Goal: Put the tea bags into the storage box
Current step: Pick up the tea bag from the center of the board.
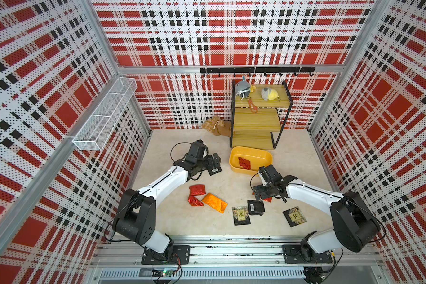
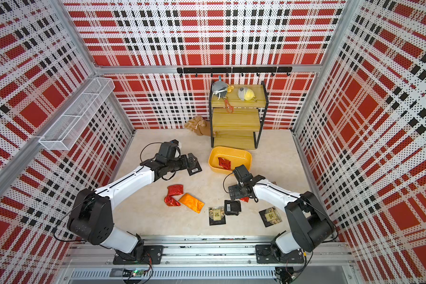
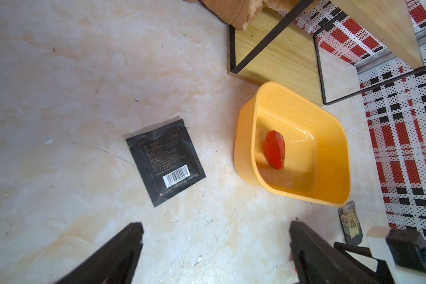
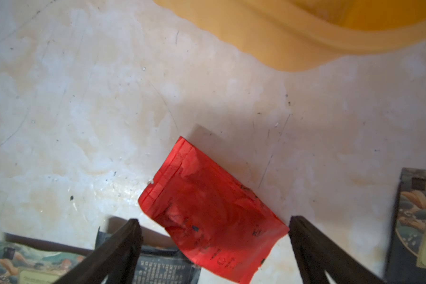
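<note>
The yellow storage box (image 1: 234, 164) stands in front of the shelf rack, with one red tea bag (image 1: 244, 163) lying in it. My left gripper (image 3: 215, 228) is open over bare floor, just short of a black barcode tea bag (image 3: 165, 161) to the left of the box. My right gripper (image 4: 213, 223) is open, its fingers astride a red tea bag (image 4: 207, 209) on the floor near the box's front wall. In both top views, two red tea bags (image 1: 197, 190), an orange one (image 1: 214, 202), a black one (image 1: 255, 207) and two pictured ones (image 1: 241, 215) lie loose on the floor.
A wooden shelf rack (image 1: 256, 118) with two plush toys (image 1: 242, 88) stands at the back behind the box. A brown plush (image 1: 215, 125) lies to its left. A white wire basket (image 1: 103, 115) hangs on the left wall.
</note>
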Tool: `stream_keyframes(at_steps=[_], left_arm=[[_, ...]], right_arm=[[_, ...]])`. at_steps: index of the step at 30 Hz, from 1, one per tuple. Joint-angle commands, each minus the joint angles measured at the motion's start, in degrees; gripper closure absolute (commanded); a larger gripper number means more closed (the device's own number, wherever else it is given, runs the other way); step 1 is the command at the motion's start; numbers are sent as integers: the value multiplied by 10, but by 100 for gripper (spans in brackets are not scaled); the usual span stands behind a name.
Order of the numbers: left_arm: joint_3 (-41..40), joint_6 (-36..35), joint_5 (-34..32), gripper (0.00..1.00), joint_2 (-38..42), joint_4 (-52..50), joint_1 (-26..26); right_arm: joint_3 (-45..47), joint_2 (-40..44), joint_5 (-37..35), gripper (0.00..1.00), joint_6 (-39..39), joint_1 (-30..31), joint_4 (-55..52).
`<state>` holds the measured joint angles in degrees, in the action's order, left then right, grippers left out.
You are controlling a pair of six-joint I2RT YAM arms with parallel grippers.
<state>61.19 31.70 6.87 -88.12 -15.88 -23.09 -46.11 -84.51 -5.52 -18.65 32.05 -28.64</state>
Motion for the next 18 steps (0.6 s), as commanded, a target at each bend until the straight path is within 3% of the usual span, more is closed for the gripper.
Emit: stream_keyframes(at_steps=[1,11,18], left_arm=[[-9,-6,2,1,18,8,5],[-27,-7,0,1,29,8,7],[-50,-7,-1,1,48,8,13]], right_arm=[[4,14,-20,0,4,15,-22],[-17,-29,-84,0,-3,23,-49],[-36,-70,-85,0,9,18,-30]])
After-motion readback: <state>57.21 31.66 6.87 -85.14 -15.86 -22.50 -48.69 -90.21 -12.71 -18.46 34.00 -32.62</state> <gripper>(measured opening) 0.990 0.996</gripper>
